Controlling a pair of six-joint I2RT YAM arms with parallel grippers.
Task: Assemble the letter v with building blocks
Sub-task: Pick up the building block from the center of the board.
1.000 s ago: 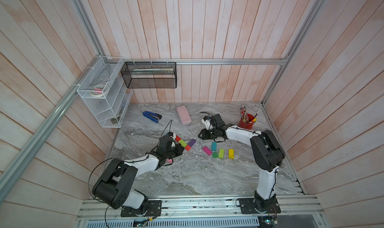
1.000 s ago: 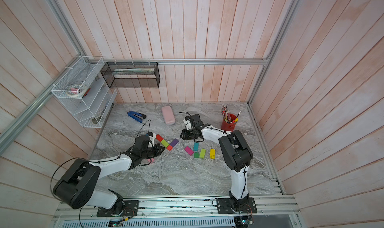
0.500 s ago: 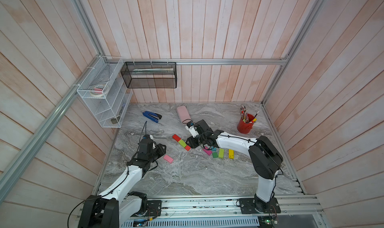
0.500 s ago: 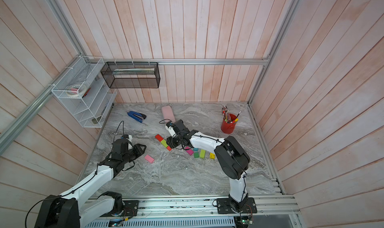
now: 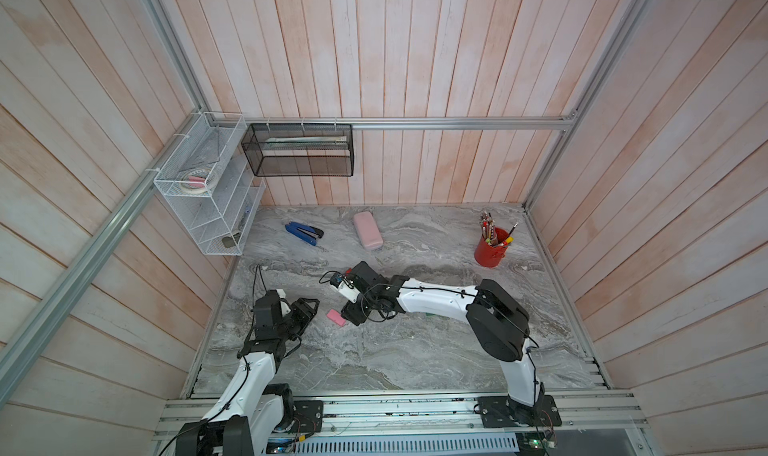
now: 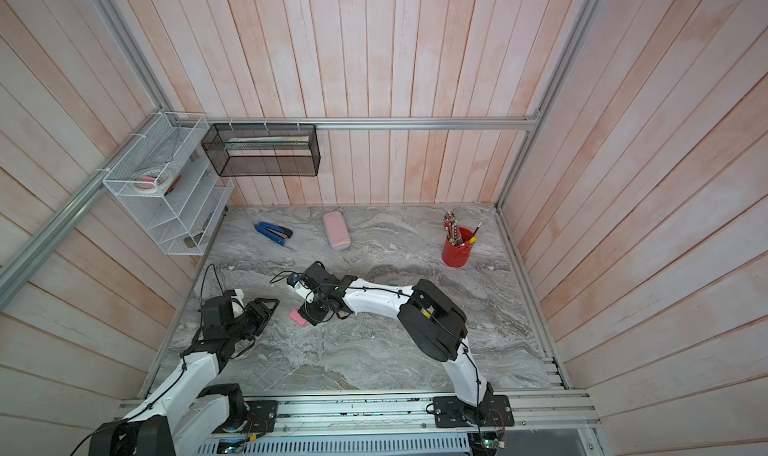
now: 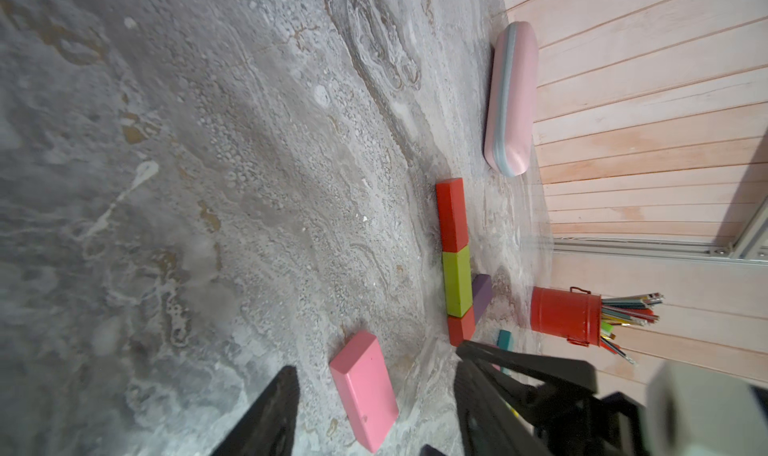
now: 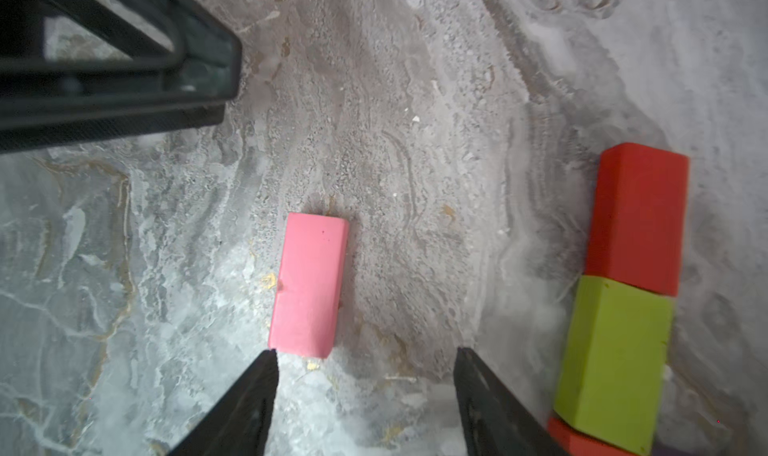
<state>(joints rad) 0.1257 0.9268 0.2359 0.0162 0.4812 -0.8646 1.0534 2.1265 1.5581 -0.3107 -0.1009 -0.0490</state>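
Apparently untouched, the pink block lies between wide-open, empty left claw and right claw.

You will find no legible text, label, brand, number or sign in any view. Seen close in the wrist views, the faces of the pink block, red block and lime block are plain colour. So are the pink case and the red cup. The white-and-blue module on the right arm's wrist is too small to read.
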